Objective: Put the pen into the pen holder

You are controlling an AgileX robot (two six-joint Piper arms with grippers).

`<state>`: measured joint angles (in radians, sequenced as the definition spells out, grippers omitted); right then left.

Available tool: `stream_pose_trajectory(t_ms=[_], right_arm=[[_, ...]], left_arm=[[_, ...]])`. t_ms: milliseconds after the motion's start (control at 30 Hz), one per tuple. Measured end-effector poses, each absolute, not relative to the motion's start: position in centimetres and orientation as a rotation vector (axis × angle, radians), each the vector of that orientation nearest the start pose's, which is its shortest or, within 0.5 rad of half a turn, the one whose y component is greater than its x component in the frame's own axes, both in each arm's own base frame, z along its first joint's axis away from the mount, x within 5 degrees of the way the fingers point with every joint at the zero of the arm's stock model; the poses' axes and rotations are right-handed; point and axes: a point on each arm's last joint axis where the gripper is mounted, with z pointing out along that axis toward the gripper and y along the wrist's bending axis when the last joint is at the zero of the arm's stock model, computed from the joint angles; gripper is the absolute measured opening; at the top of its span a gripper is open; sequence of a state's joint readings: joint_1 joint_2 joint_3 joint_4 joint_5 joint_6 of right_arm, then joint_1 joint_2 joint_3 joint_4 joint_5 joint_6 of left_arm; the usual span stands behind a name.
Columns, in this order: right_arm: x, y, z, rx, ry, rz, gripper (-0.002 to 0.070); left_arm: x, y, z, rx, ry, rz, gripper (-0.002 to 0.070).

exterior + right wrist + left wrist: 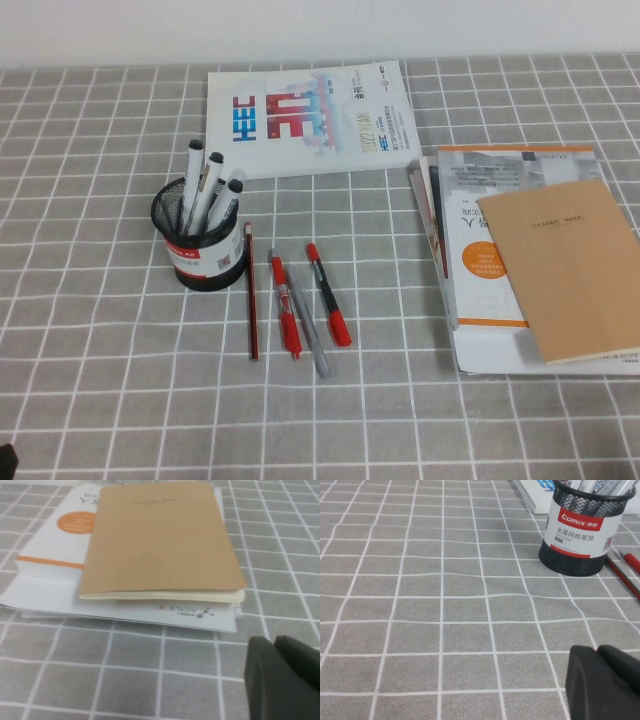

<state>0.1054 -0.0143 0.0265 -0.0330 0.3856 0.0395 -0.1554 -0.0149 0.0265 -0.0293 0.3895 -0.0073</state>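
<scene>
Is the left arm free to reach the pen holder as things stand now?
Probably yes: only bare checked tablecloth lies between the left pincer and the pen holder. The right pincer sits apart, near the brown notebook.

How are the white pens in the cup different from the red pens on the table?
The white pens stand leaning in the pen holder; the red pens lie flat beside it. The white pens have black caps; the red pens have red ends. Both are pens. The left gripper hovers low near the holder, the right gripper by the notebooks.
</scene>
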Motion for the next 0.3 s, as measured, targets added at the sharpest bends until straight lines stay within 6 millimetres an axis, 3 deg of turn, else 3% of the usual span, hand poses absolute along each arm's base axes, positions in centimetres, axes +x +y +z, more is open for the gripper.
stream_pose_trajectory(t_ms=[300], right_arm=[[5.18,0.64,17.07,-0.018,1.88,0.136,-0.0013]], left_arm=[[5.12,-0.9,17.01,0.122,1.883,-0.14,-0.0005]])
